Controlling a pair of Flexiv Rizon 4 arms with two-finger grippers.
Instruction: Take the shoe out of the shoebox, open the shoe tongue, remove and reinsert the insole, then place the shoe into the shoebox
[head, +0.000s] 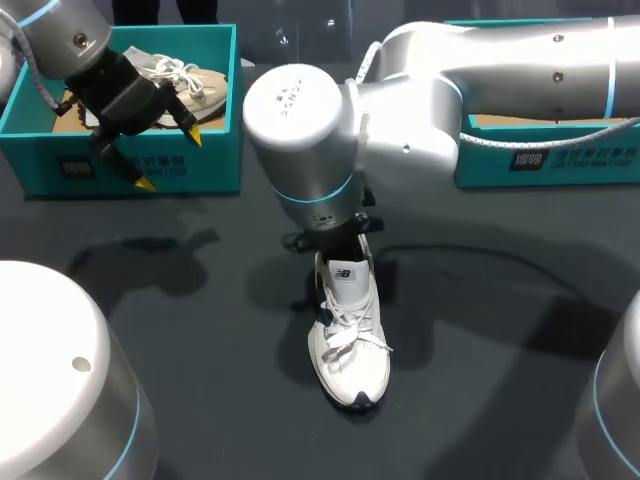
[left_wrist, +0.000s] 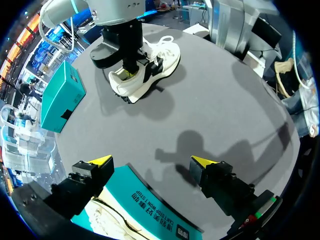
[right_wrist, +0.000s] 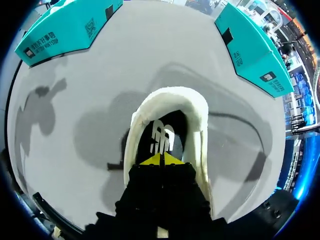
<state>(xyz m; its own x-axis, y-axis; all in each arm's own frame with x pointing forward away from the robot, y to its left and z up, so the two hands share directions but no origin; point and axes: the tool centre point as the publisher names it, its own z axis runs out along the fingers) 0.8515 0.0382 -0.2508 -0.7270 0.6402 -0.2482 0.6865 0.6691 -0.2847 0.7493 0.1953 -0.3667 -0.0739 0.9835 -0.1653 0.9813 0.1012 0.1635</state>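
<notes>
A white laced sneaker (head: 350, 340) stands upright on the dark table, toe toward the front edge. My right gripper (head: 345, 250) comes down into its heel opening behind the tongue (head: 343, 272). In the right wrist view its yellow tips (right_wrist: 161, 160) are shut together inside the white collar (right_wrist: 170, 97), just over the dark insole (right_wrist: 161, 136); whether they pinch it I cannot tell. My left gripper (head: 168, 158) hangs open and empty over the front wall of the left teal shoebox (head: 215, 160). From the left wrist, the gripper (left_wrist: 151, 161) is wide open with the sneaker (left_wrist: 150, 70) far ahead.
A beige shoe (head: 195, 85) lies in the left teal box. A second teal box (head: 545, 160) stands at the back right, partly under my right arm. Both boxes (right_wrist: 65, 30) (right_wrist: 255, 50) show ahead of the right gripper. Bare tabletop surrounds the sneaker.
</notes>
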